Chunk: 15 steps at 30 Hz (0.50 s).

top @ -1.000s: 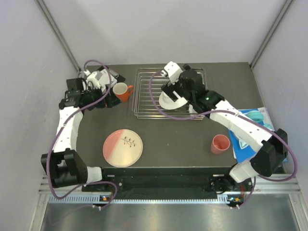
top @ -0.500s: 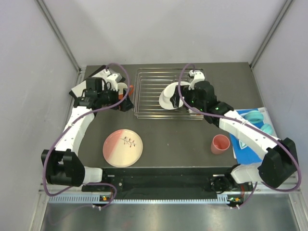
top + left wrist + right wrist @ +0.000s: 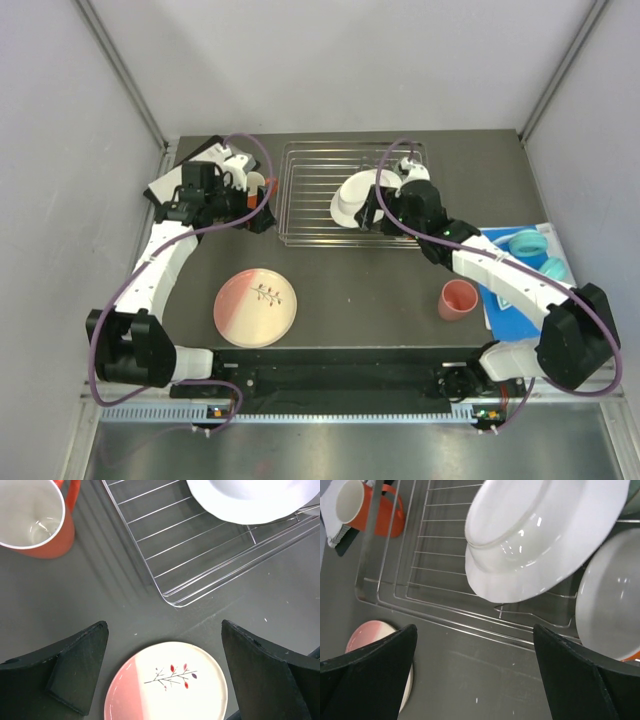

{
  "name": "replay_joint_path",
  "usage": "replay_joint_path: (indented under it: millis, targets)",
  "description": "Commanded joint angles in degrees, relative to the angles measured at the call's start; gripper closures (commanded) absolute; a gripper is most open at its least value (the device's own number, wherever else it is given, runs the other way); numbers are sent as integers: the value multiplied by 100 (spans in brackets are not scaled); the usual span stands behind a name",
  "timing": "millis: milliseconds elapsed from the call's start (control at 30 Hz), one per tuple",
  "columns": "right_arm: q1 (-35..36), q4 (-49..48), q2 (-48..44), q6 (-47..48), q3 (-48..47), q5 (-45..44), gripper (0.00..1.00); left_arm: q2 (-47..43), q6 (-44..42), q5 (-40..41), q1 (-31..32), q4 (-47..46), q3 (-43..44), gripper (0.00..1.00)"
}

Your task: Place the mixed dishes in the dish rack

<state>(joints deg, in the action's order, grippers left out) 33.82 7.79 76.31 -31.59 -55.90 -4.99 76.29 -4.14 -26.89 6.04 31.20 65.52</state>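
**Step in hand: rack loading, partly complete.**

The white plate leans tilted on the bars of the dish rack, directly ahead of the right claw. That claw is released, its fingers spread wide with nothing between them, and it is clear of the plate. A second pale round dish lies ahead of the finger at the right of its view (kind not discernible from this angle).

The left claw is also released and empty.
- The orange handled mug stands upright on the table, ahead of this claw and outboard of the finger at the left of its view.
- The pink-and-cream plate with leaf sprig lies flat below the gap between the fingers.
- The salmon-pink cup stands well behind the right claw, beside that arm's forearm.

**Judgement:** mug, sprig plate and cup remain unloaded. The left claw appears staged for the mug.

**Next move calls for:**
1. Hold the left claw where it is while the right claw works at the rack.
2. Keep the right claw at the dishes in the rack.
3. Close the right claw there.
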Motion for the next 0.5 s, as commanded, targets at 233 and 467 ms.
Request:
replay_joint_path:
  millis: [233,467]
  targets:
    - [-51,-462,260,-936,26,-283,5,-79,-52,62,20,-281,-101,1]
    - [-51,-673,683,-971,114,-353,7,-62,54,-17,20,-255,40,1]
